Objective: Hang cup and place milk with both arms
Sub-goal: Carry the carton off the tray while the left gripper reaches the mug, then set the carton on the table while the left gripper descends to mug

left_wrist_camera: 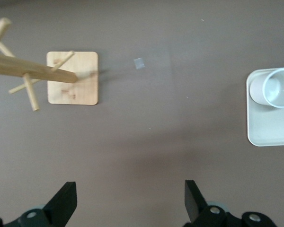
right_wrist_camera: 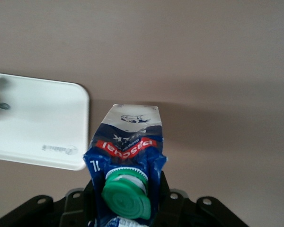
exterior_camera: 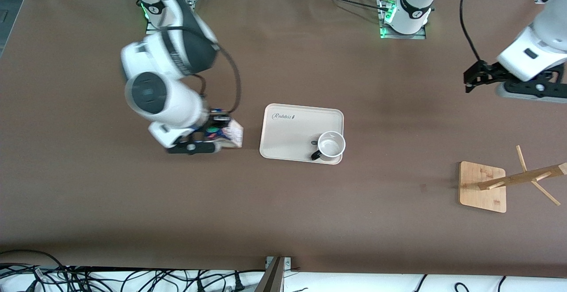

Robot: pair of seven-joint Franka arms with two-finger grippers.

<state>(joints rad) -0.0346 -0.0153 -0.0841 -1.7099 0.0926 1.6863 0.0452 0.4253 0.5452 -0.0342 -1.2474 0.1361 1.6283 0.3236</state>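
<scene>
Right gripper point(exterior_camera: 218, 129) clenched on milk point(exterior_camera: 231, 135), seemingly just lifted beside tray point(exterior_camera: 288, 128). Cup point(exterior_camera: 331, 145) waiting on tray. Left gripper point(exterior_camera: 470, 79) released, moving near rack point(exterior_camera: 483, 187).

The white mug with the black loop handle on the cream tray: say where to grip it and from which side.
Grip the white mug by its rim from above: it stands upright, mouth open upward, in the cream tray's corner. Avoid the black loop handle, which points left in the front view and needs to stay free for hanging.
</scene>
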